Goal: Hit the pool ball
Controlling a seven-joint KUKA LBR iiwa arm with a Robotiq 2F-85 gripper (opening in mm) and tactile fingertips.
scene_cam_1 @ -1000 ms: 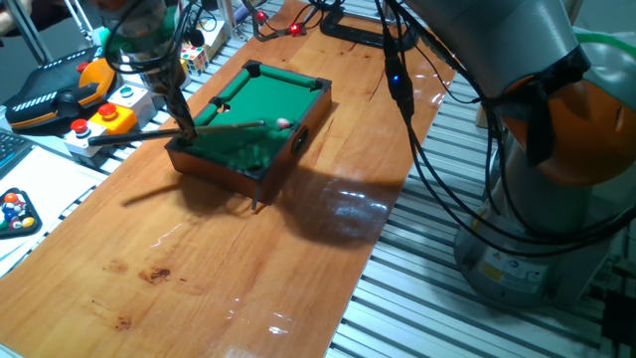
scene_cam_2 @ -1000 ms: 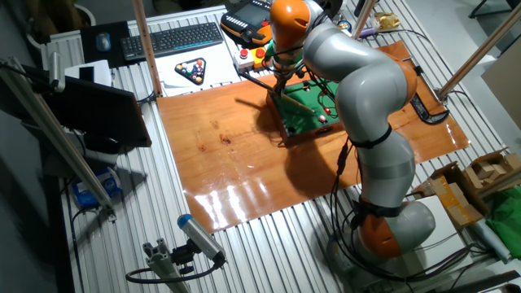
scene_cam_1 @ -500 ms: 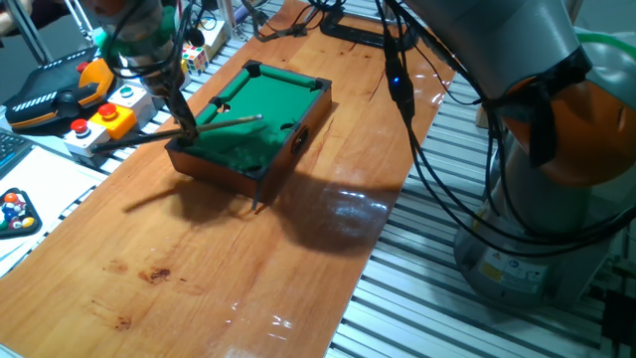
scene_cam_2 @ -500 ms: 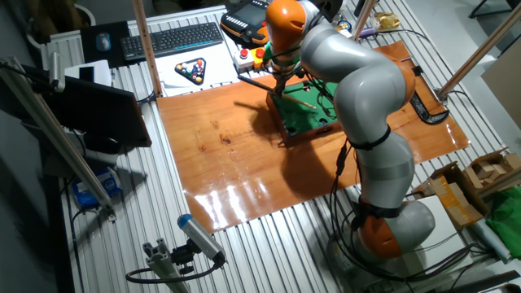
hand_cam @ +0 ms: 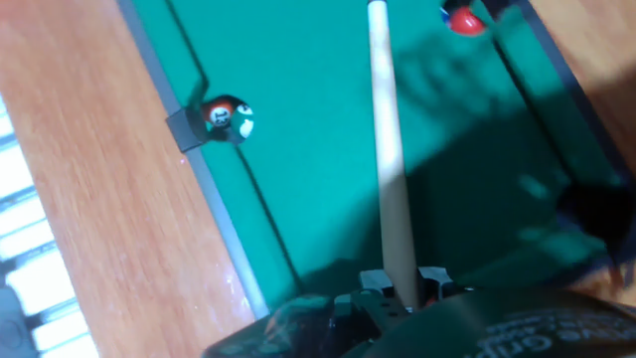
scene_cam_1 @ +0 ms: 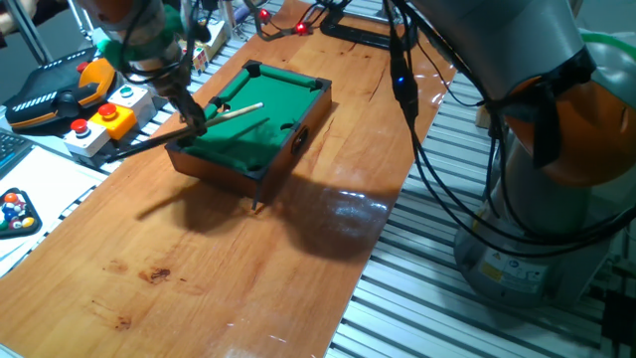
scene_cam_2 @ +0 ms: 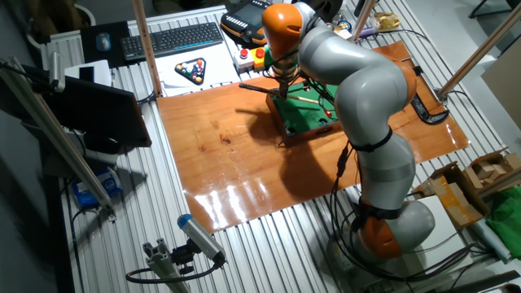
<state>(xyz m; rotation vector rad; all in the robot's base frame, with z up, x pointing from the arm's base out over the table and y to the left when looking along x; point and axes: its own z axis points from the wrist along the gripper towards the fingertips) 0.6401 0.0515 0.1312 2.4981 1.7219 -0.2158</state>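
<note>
Green felt (hand_cam: 298, 109) shows the ball (hand_cam: 227, 117) resting at a side pocket, apparently already struck, while the cue (hand_cam: 386, 149) is gripped in the closed claw (hand_cam: 399, 283).

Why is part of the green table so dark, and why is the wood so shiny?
Hand view: the end effector and arm shade the green felt at right. One fixed view: a dark arm shadow lies on the glossy orange-brown wooden board, with white glare spots. The other fixed view: glare streaks along the board's near edge.
</note>
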